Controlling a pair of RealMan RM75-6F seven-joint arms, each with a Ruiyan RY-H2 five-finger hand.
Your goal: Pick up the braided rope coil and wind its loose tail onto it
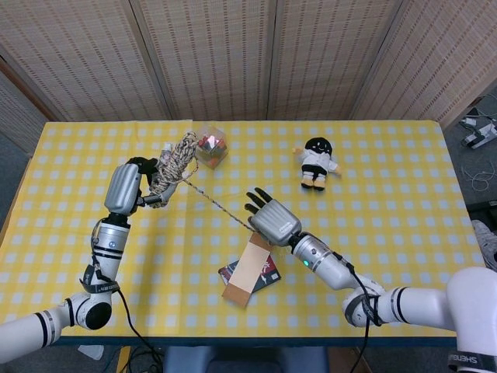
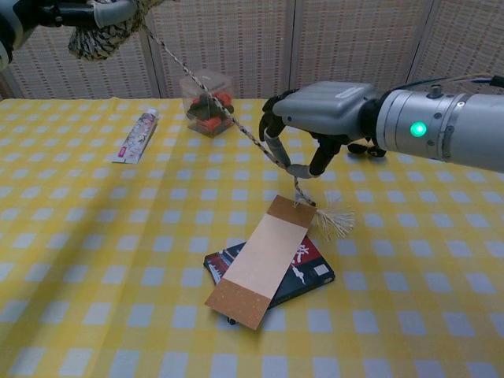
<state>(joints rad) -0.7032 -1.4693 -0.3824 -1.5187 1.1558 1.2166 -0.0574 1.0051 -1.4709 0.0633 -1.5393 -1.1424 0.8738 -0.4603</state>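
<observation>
The braided rope coil (image 1: 175, 162) is a black-and-white speckled bundle held up off the table by my left hand (image 1: 126, 188), far left in the head view. In the chest view the coil (image 2: 101, 37) shows at the top left corner, with my left hand (image 2: 49, 12) partly cut off. The loose tail (image 1: 220, 205) runs taut and slanting down to my right hand (image 1: 272, 221). My right hand (image 2: 316, 116) pinches the tail (image 2: 228, 114) in its curled fingers low over the table. The tail end (image 2: 334, 220) lies beside the brown card's frayed tassel.
A brown card (image 2: 264, 260) lies on a black-and-red booklet (image 2: 309, 268) just below my right hand. A clear box of red items (image 2: 206, 102) and a tube (image 2: 135, 135) sit at the back left. A plush doll (image 1: 316, 163) lies at the back right.
</observation>
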